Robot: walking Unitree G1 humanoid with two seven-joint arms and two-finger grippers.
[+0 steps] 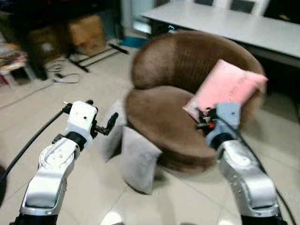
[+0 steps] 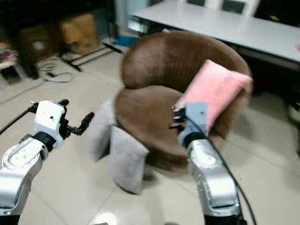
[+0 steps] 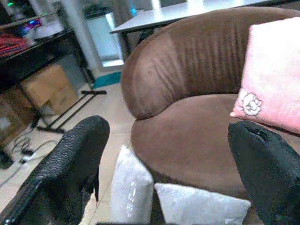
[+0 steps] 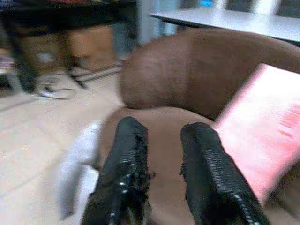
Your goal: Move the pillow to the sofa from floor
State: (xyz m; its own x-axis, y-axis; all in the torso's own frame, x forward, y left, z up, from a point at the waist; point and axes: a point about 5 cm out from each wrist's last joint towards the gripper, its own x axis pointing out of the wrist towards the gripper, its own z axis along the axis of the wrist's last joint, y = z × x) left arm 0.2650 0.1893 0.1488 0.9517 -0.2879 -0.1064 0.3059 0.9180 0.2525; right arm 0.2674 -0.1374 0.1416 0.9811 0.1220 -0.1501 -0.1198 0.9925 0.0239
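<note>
Grey pillow at the sofa's seven o'clock looks soft, light; pinch its top edge. Left gripper gapes empty; right gripper narrowly parted, empty.

I see a pale tiled floor carrying a round brown sofa. On its seat a pink pillow leans tilted against the backrest. Two grey pillows stand on the tiles, propped against the sofa's front: one grey pillow nearer me, the other grey pillow just behind it, touching. Farther back on the floor lie a loose cable, a black stand's legs and a cardboard box. A white table stands behind the sofa.
</note>
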